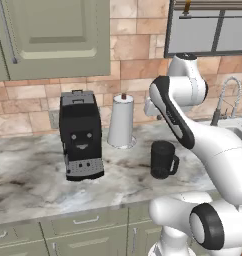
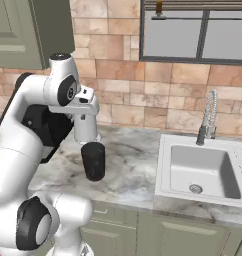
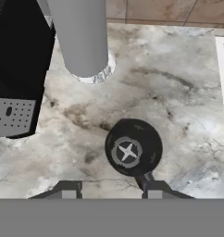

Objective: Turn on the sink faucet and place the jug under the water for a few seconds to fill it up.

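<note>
Jug (image 1: pixel 163 159): I see the matte black jug upright on the marble counter (image 1: pixel 38 180), its loop handle turned toward the sink side in the left base view. It also shows in the right base view (image 2: pixel 94 161) and, from above, in the hand view (image 3: pixel 133 147).
Gripper (image 3: pixel 111 187): I have it hovering above the jug, looking down into it. The two dark fingertips (image 3: pixel 70 187) stand apart at the bottom of the hand view and close on nothing. The jug's handle lies just beside the right-hand tip.
Sink (image 2: pixel 165 165): the white basin is set into the counter well to the right of the jug, with a round drain (image 2: pixel 195 188) in its floor.
Sink faucet (image 2: pixel 208 117): the chrome spring-coil gooseneck stands behind the basin, against the tiled wall. I can make out no stream from it.
Paper towel roll (image 1: pixel 121 120): upright on its holder, behind the jug and to its left.
Coffee machine (image 1: pixel 80 135): black and boxy, left of the paper towel roll, near the wall.
</note>
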Available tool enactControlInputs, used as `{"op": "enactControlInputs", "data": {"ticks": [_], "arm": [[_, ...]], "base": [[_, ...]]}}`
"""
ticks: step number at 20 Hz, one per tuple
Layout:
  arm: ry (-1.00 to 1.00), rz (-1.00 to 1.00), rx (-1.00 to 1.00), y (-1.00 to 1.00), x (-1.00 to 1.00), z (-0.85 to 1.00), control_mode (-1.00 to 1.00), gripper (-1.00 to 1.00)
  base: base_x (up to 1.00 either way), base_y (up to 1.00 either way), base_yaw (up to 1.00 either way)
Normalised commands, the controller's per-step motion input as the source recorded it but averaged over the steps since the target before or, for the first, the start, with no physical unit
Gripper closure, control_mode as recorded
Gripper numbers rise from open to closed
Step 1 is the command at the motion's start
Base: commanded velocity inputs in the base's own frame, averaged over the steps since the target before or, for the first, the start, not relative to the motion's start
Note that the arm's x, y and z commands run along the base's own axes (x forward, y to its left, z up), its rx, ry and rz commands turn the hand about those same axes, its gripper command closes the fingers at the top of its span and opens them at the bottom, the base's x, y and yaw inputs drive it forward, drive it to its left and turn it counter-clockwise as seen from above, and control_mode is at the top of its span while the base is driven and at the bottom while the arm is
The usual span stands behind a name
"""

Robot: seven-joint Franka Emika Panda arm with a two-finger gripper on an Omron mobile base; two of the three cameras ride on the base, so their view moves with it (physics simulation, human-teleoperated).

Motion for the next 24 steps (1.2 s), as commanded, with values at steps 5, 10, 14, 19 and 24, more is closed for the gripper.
{"op": "enactControlInputs", "data": {"ticks": [5,10,14,19,24], "arm": [[0.00,0.00,0.00,0.00,0.00,0.00,1.00,-1.00],[0.00,0.00,0.00,0.00,0.00,0.00,1.00,-1.00],[0.00,0.00,0.00,0.00,0.00,0.00,1.00,-1.00],[0.00,0.00,0.00,0.00,0.00,0.00,1.00,-1.00],[0.00,0.00,0.00,0.00,0.00,0.00,1.00,-1.00]], "base": [[0.00,0.00,0.00],[-0.11,-0.54,-0.01],[-0.01,-0.94,-0.06],[0.00,-0.76,-0.05],[0.02,-0.49,-0.01]]}}
